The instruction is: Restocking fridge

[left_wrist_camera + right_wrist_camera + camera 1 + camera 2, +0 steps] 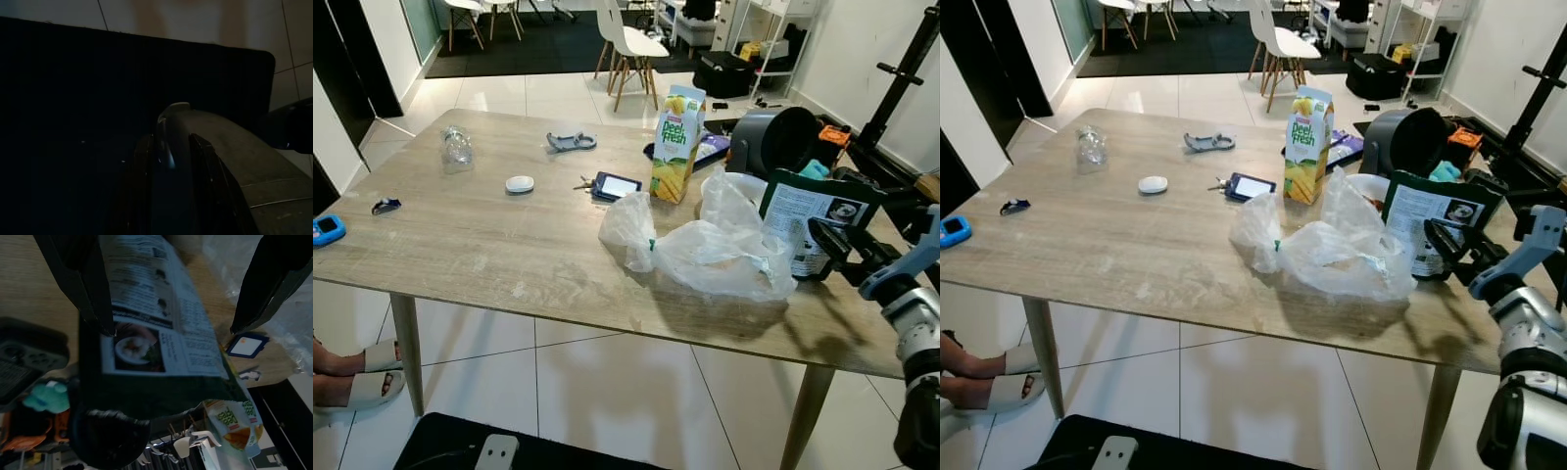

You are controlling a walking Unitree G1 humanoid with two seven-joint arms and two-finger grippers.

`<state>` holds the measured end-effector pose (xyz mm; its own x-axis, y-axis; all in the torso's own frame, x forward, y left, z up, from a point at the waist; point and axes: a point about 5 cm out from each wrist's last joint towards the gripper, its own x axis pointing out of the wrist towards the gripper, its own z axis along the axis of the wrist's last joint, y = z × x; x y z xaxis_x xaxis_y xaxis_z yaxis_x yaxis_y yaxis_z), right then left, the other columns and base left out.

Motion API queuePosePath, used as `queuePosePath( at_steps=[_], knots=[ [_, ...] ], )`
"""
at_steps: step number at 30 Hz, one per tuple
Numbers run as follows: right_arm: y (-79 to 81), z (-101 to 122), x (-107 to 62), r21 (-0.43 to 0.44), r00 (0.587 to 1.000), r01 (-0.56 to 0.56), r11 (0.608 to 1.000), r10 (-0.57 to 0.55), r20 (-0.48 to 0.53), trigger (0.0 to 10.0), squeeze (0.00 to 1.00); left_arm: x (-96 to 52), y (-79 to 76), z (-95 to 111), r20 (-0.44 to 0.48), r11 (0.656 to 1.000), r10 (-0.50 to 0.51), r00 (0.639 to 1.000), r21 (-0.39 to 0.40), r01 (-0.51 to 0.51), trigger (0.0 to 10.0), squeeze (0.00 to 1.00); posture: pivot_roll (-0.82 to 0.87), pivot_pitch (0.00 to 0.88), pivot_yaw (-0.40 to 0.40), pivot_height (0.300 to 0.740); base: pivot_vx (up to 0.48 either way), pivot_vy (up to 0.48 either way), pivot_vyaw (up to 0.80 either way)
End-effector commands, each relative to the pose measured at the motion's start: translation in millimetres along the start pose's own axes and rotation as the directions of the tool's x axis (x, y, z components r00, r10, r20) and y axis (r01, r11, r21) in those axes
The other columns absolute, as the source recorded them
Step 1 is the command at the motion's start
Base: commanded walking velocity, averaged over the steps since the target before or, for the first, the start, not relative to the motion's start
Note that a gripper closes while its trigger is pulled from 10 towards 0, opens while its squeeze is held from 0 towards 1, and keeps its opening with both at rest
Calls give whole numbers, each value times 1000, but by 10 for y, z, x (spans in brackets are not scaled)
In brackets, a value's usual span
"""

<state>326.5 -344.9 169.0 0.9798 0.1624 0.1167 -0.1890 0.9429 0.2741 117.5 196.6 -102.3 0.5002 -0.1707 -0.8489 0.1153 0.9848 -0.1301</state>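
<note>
So the right pincer (1442, 242) is spread wide with its two black fingers in front of one dark green packet (1435, 220), which stands upright at the far right end of the desk (1107, 245). Not squeezing it yet as far as I can see. Just to the pincer's left sits one crumpled plastic bag (1332, 255), and beyond that one juice carton (1307, 145). One phone (1249, 186) lies further left. The left pincer hangs idle, can't tell its fingers.
</note>
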Motion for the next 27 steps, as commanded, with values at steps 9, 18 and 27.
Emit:
queuePosePath(
  at_steps=[9, 18, 27],
  knots=[
    [-120, 47, -109, -98, 997, 29, 995, -37, -72, 10000, 0, -102, 31, -323, -115, 1000, -6, 993, -11, 5, 10000, 0, 121, 55, -12, 740, 0, 0, 0],
    [-187, -124, -196, -225, 973, 98, 969, -141, -183, 10000, 0, -96, 9, -316, -116, 999, -25, 993, 17, 27, 10000, 0, 110, 72, -4, 740, 0, 0, 0],
    [-285, -2, -214, -282, 953, 231, 931, -276, -129, 10000, 0, -123, 32, -359, -122, 999, -22, 992, 22, 25, 10000, 0, 123, 84, -9, 740, 0, 0, 0]
  ],
)
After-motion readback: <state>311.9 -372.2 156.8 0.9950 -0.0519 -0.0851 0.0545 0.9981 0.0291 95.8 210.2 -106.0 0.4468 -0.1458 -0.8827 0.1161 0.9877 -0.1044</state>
